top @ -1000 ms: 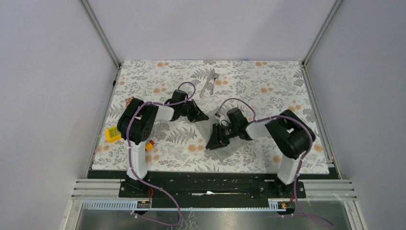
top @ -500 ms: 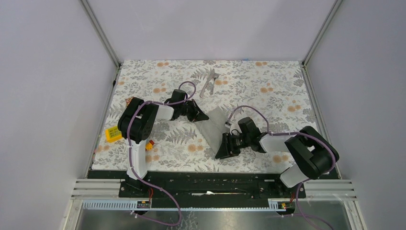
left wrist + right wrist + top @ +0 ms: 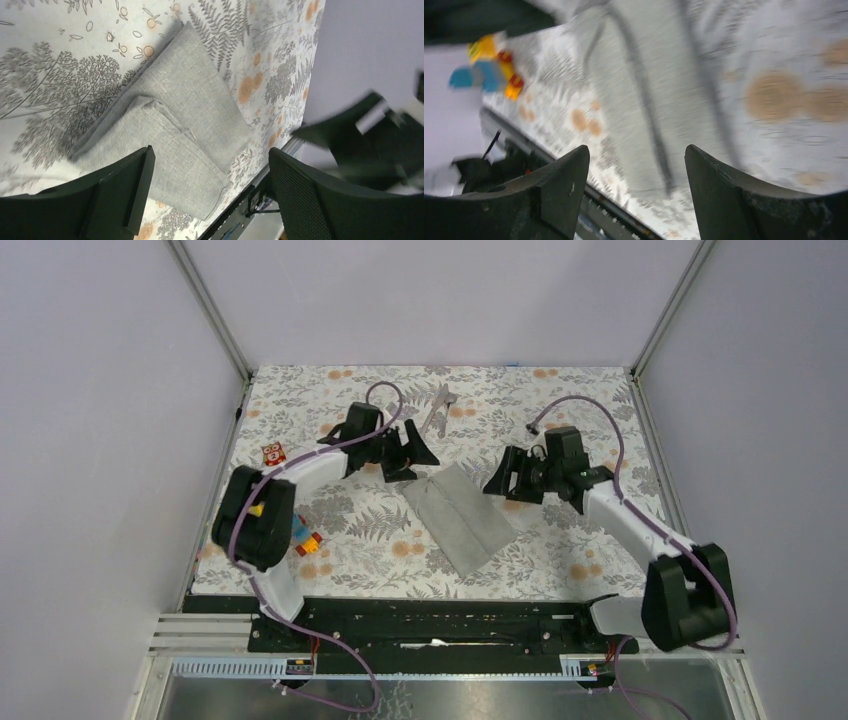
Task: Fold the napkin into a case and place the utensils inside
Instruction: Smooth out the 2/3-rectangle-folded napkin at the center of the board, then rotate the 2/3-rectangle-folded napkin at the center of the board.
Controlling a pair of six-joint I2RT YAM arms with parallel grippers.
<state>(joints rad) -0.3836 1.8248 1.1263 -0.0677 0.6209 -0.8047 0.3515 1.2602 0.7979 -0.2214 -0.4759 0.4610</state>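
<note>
Left fingers (image 3: 120, 190): spread wide, nothing between them. In the left wrist view the napkin (image 3: 185, 125) lies below and beyond the tips, and no pad touches it. From above, the left fingers (image 3: 412, 452) sit at the far end of the cloth, just beside its far corner.

Right fingers (image 3: 559, 190): also apart and holding nothing. The right wrist view is smeared, showing grey cloth and orange blotches of the print past the tips. From above, the right fingers (image 3: 503, 480) stand near the napkin's far right edge, clear of it.

Napkin (image 3: 460, 518): folded into a long narrow grey strip, flat on the desk. It lies diagonally at mid-desk, from far-left to near-right, between the two arms. The left wrist view shows a folded layer on top with a seam or edge across it.

Utensils (image 3: 437, 410): a shiny pair lying together on the floral tablecloth (image 3: 560, 420), towards the far edge and apart from the napkin.

Toy blocks (image 3: 306, 541): bright colours, near left, beside the left arm. A small red-and-white piece (image 3: 272, 452) lies further back on the left.
</note>
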